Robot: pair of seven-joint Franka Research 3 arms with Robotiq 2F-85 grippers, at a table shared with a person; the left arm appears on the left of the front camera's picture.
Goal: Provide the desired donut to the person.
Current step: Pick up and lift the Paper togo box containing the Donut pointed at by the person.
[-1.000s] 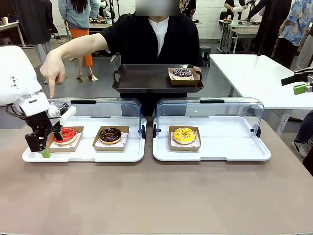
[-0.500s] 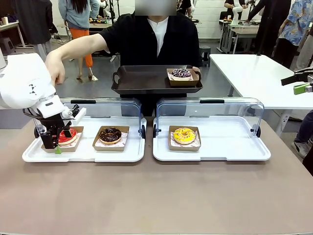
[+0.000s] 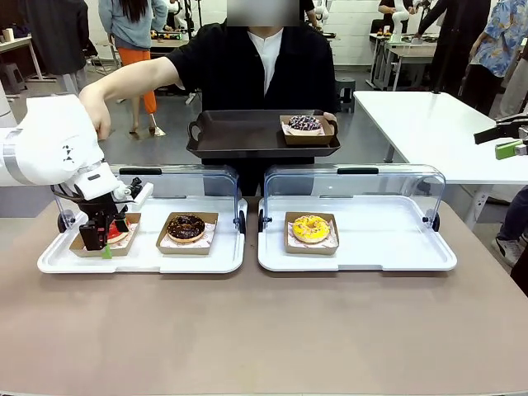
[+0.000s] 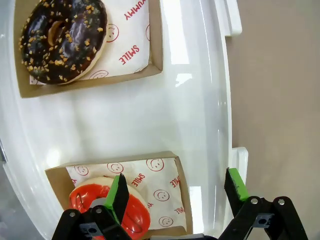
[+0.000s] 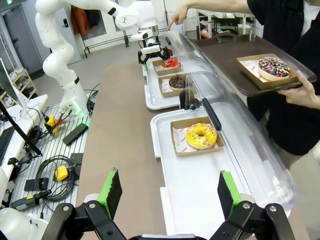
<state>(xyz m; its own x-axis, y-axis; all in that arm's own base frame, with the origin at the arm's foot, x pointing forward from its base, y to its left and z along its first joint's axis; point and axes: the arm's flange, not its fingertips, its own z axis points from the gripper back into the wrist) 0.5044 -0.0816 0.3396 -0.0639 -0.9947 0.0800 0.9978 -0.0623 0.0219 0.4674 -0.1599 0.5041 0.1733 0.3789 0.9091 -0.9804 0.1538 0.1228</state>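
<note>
left end effector (image 3: 99,245) shifted inward, over red donut (image 4: 86,199)

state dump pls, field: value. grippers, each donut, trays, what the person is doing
left gripper: open, low over the red donut's box; one finger above the donut, contact unclear
right gripper: open, empty, well away from the donuts
red donut: boxed, left end of left white tray
chocolate donut: boxed, same tray
yellow donut: boxed, right white tray
sprinkled donut: boxed, on dark tray
person: holds dark tray
person's hand: pointing down toward the red donut's end
</note>
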